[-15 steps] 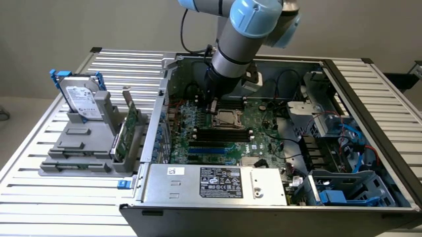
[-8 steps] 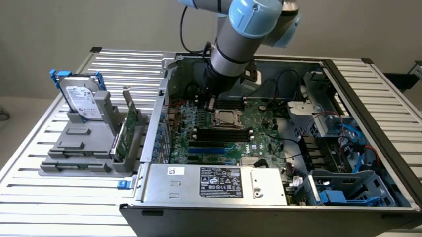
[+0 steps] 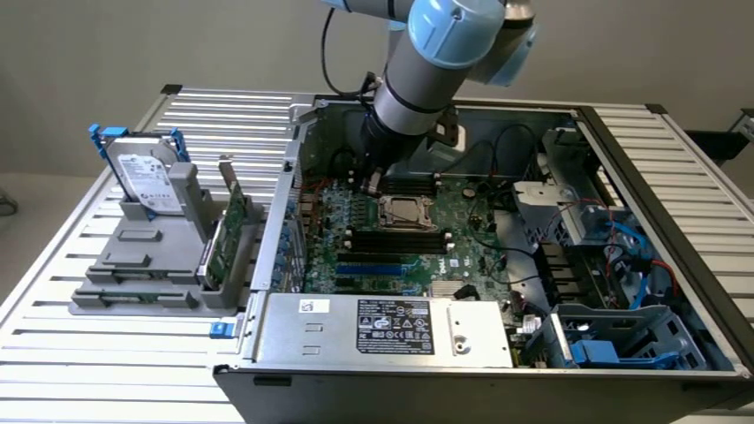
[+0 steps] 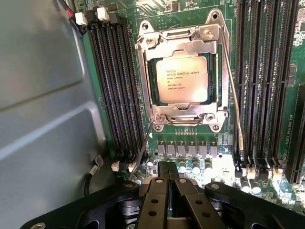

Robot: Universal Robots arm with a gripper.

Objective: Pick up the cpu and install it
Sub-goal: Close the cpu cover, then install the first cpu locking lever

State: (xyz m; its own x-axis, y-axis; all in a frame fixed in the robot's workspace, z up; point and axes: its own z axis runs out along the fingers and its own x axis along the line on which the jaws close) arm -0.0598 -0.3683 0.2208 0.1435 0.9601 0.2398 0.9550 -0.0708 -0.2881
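The small square cpu (image 4: pixel 182 78) has a matt silver-grey metal top; the square socket frame (image 4: pixel 178 39) around it is dull bare metal; the green circuit board (image 4: pixel 143 14) looks glossy; the black pincer (image 4: pixel 168 166) is matt; the slatted desk (image 3: pixel 106 353) is ribbed pale metal

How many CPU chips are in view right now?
1: the small flat square silver-grey cpu lies inside the metal socket frame on the green motherboard.

A slatted metal table (image 3: pixel 106 353) carries an open computer case (image 3: pixel 353 397). At the exterior view's left a grey rack (image 3: pixel 141 265) stands on it, with a small blue clip (image 3: pixel 219 329) nearby.
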